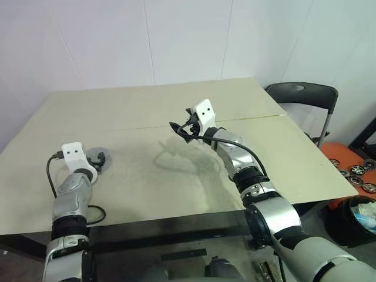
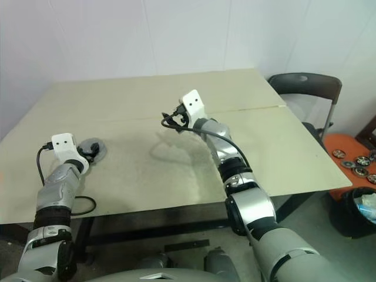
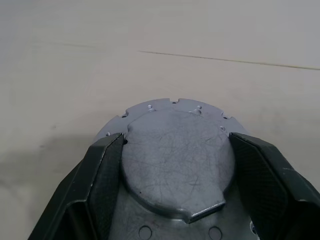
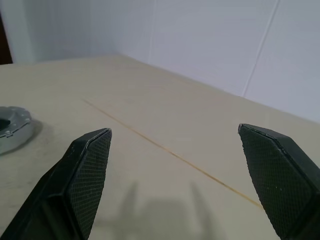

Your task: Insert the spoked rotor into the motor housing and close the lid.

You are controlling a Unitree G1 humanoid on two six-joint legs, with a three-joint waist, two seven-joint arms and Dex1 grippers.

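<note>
Beige table under us; our left gripper pinches the lid, which sits on the motor housing near the table's left edge. Right gripper hangs spread wide over the table's middle, holding nothing.

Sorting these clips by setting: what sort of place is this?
Probably a plain test room or workshop corner, not a home: a bare beige table against white walls, a black folding chair beside it, and an orange tray of small round motor parts on the floor.
</note>
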